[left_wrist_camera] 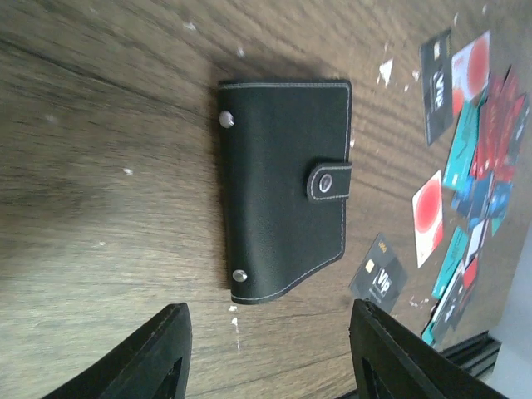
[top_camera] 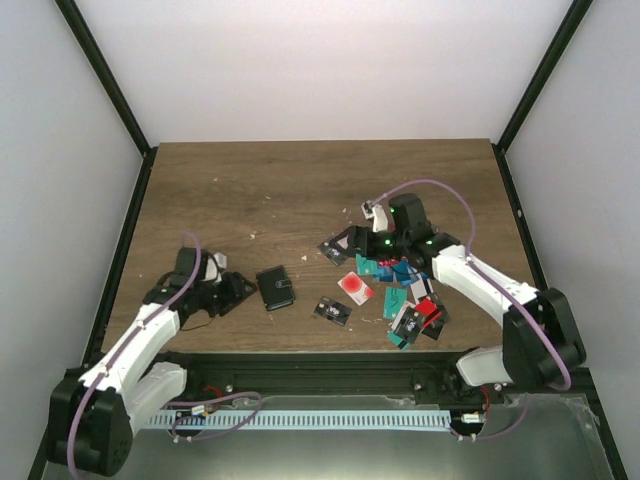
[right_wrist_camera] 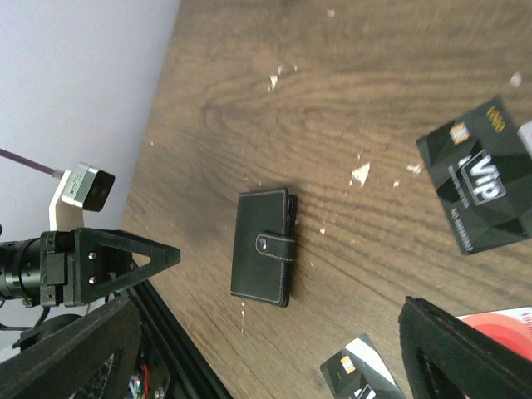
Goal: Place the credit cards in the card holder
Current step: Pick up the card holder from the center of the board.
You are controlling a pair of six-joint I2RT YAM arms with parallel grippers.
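1. The card holder [left_wrist_camera: 287,187], snapped shut, lies flat on the counter [top_camera: 300,190] just ahead of the left claw [left_wrist_camera: 268,324], which is half open and empty: closing could shove it away.
2. The right claw [right_wrist_camera: 266,320], wide open and empty, is near the heaped credit cards [top_camera: 405,295]: thin cards may slip.

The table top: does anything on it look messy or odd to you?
Yes. The credit cards lie in a jumbled, overlapping heap on the right, with a few loose toward the middle. Small white flecks litter the table like crumbs or chipped paint. The card holder lies snapped shut, apart from them.
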